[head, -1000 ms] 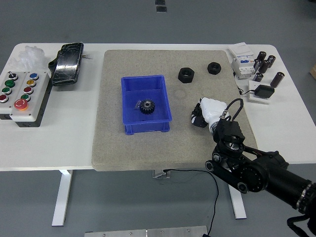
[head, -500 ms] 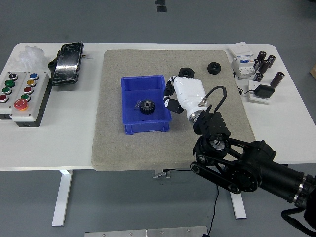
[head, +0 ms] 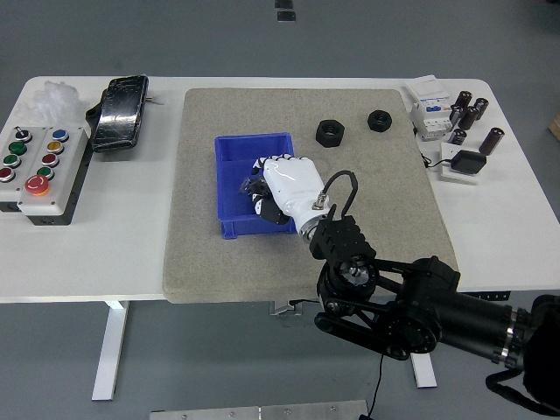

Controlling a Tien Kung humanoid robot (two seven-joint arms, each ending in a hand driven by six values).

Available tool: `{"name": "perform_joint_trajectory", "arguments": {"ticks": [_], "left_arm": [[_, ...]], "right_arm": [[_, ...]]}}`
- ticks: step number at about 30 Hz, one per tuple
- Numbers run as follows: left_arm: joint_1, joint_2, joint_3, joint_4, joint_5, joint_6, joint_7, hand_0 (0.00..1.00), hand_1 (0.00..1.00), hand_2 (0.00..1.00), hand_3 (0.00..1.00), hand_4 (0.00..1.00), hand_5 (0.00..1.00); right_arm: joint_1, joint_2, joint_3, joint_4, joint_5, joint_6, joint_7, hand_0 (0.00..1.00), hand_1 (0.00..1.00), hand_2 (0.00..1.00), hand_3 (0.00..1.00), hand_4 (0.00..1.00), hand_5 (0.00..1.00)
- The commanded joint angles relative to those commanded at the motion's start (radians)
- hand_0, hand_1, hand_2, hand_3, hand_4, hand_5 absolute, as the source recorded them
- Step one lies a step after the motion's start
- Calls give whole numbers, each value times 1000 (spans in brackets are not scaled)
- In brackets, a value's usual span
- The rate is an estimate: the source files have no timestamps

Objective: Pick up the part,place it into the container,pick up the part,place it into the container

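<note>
The blue container stands on the grey mat, left of the middle. My right hand, white with dark fingertips, reaches in from the lower right and hangs over the container's right half. It covers most of the black gear lying inside; only a dark edge of the gear shows. What the hand holds, if anything, is hidden under it. Two black nut-like parts lie on the mat behind it, one near the container and one further right. My left arm is out of view.
A button box and a black pouch sit at the table's left. A white electrical unit, several dark cylinders and a black pad sit at the back right.
My right hand has swept left across the mat, from beside the container's right side to over the container, where it now covers the gear. The two black parts on the mat have not moved.
</note>
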Motion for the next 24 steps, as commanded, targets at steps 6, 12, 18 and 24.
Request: {"name": "perform_joint_trajectory", "arguments": {"ticks": [6,12,18,24], "left_arm": [[-1,0,-3,0,-7,1,-7,670,680,679,782,784,419],[-4,-1,-5,0,-7,2,-18,669,679,679,782,779,415],[8,-7,-12,0,1,3,-8,669,680,679,781,778,412],[18,-10,-25,0,8,7,-4,669,680,679,780,776,406]], "right_arm": [[-6,-1,16,3,1,-25,0,663,824,860,826,758,442],[-104,-31,153,-60,168,-192,102,608,765,801,758,754,442],[-248,-68,368,-77,399,-185,332,551,674,701,671,763,435],[-406,-103,603,48,637,-44,570,600,670,684,653,796,495]]}}
